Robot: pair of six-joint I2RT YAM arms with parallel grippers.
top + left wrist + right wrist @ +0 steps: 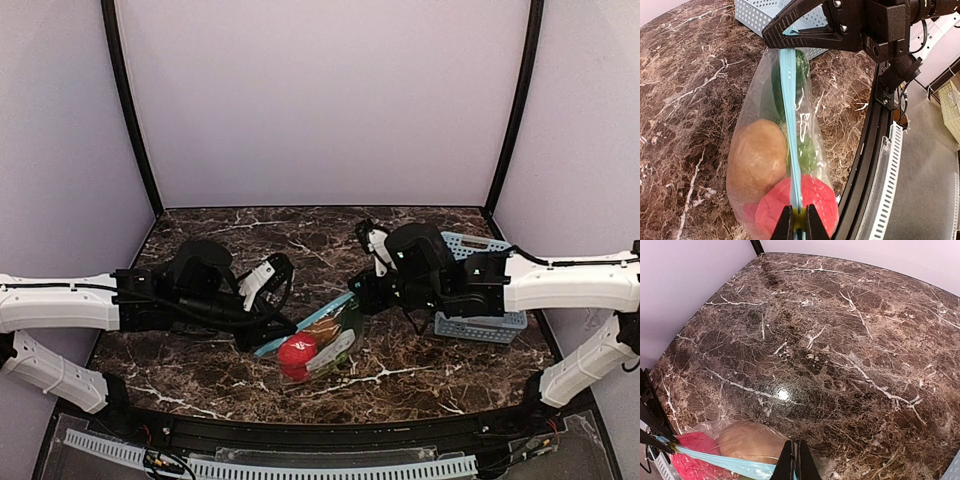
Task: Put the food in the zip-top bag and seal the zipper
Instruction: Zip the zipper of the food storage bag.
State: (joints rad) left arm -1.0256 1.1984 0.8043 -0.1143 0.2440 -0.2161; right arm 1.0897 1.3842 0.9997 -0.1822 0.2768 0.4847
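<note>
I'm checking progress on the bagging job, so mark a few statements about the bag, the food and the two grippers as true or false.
1. The left gripper is shut on the zipper. True.
2. The brown-orange fruit lies outside the zip-top bag. False: it is inside.
3. The right gripper is open and holds nothing. False: it is shut on the zipper's other end.
4. A red fruit is inside the zip-top bag. True.

The zip-top bag is clear, its zipper teal-blue, the food red, brown-orange and green, the table white-veined brown.
</note>
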